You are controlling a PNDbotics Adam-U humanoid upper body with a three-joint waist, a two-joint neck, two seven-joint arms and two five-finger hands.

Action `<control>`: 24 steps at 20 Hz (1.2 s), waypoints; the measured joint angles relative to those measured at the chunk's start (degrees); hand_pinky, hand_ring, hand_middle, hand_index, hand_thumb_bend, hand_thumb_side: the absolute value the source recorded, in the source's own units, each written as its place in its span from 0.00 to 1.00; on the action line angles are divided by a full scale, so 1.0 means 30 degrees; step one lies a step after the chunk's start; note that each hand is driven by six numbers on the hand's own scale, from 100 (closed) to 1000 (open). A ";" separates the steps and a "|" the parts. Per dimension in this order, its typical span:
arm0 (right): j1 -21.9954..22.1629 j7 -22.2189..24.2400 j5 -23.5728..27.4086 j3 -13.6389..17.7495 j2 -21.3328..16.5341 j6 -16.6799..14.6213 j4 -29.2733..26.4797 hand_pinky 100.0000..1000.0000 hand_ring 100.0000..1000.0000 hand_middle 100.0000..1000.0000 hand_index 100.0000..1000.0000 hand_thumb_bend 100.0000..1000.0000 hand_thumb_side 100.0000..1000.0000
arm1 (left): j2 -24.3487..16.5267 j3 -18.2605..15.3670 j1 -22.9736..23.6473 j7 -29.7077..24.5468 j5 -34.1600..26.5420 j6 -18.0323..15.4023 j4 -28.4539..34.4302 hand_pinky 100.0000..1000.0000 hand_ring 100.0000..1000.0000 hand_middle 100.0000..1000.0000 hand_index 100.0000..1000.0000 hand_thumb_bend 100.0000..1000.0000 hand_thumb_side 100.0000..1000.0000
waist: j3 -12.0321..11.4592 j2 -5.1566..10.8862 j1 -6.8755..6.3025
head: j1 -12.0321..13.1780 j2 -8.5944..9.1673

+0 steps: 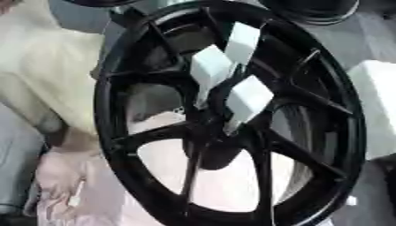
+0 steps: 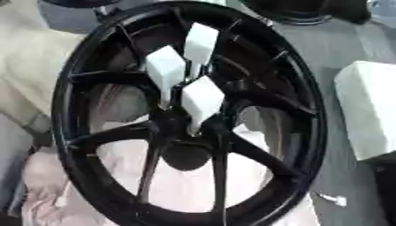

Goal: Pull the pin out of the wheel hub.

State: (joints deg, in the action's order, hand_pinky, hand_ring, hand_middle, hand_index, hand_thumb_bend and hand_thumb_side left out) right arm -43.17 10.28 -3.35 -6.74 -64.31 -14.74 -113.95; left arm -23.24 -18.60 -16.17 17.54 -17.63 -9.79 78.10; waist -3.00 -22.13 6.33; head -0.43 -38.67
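Pale cloth (image 2: 344, 53) carries the black wheel hub (image 2: 309, 114). Three white pins (image 2: 203, 99) remain seated at its centre; extraction not begun. Neither robot hand is visible, so hand state cannot be told.

You see wheel hub (image 2: 189, 119) blurred, lower rim cut off at bottom edge. Three white pins (image 2: 201, 99) at hub centre: tips hidden among spokes, seating unclear to you. White block (image 2: 370, 114) cut off at right edge. Small white bit (image 2: 334, 199) lower right too small to tell. Dark round object (image 2: 298, 11) cut off at top edge.
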 measured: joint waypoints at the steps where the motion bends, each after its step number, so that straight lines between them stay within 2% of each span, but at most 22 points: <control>1: 0.0035 -0.0004 -0.0001 0.0000 0.0000 -0.0007 0.0000 0.80 0.69 0.65 0.76 0.46 0.43 | 0.0000 0.0000 0.0000 0.0000 0.0000 0.0000 0.0000 0.70 0.50 0.49 0.70 0.65 0.52 | 0.0000 0.0000 0.0000 | 0.0001 0.0003; 7: 0.0061 0.0037 -0.0001 -0.0058 -0.0001 -0.0007 0.0000 0.79 0.69 0.66 0.76 0.48 0.45 | 0.0000 0.0001 0.0000 0.0005 0.0000 -0.0005 0.0000 0.70 0.50 0.49 0.70 0.65 0.52 | -0.0037 0.0000 -0.0028 | -0.0035 0.0150; 9: -0.0244 0.0277 -0.0054 -0.0383 -0.0001 0.0053 0.0000 0.77 0.67 0.66 0.77 0.48 0.46 | 0.0000 0.0004 -0.0001 0.0004 0.0000 -0.0004 0.0000 0.70 0.50 0.49 0.70 0.65 0.52 | -0.0068 0.0000 -0.0027 | -0.0085 0.0176; 15: -0.1993 0.1768 -0.0727 -0.2267 0.0132 0.0580 -0.0001 0.75 0.65 0.65 0.77 0.51 0.46 | 0.0000 0.0015 -0.0006 -0.0013 0.0001 0.0009 0.0000 0.70 0.50 0.49 0.70 0.65 0.52 | -0.0175 0.0000 0.0042 | -0.0234 0.0175; 20: -0.3449 0.3274 -0.1231 -0.3807 0.0879 0.1385 -0.0003 0.74 0.64 0.65 0.77 0.53 0.47 | 0.0000 0.0021 -0.0006 -0.0048 0.0007 0.0041 0.0000 0.70 0.50 0.49 0.70 0.65 0.52 | -0.0199 0.0001 0.0058 | -0.0235 0.0134; 24: -0.4291 0.4509 -0.1402 -0.4660 0.1453 0.2034 -0.0005 0.73 0.63 0.64 0.76 0.52 0.46 | 0.0000 0.0025 -0.0006 -0.0065 0.0017 0.0057 0.0000 0.70 0.50 0.49 0.70 0.65 0.52 | -0.0204 0.0058 0.0062 | -0.0234 -0.0005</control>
State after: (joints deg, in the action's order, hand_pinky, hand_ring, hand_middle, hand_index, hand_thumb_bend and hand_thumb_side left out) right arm -56.05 23.81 -7.55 -20.72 -59.95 -8.64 -113.97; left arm -23.24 -18.53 -16.18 17.35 -17.58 -9.62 78.10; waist -3.62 -21.96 6.52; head -1.14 -38.69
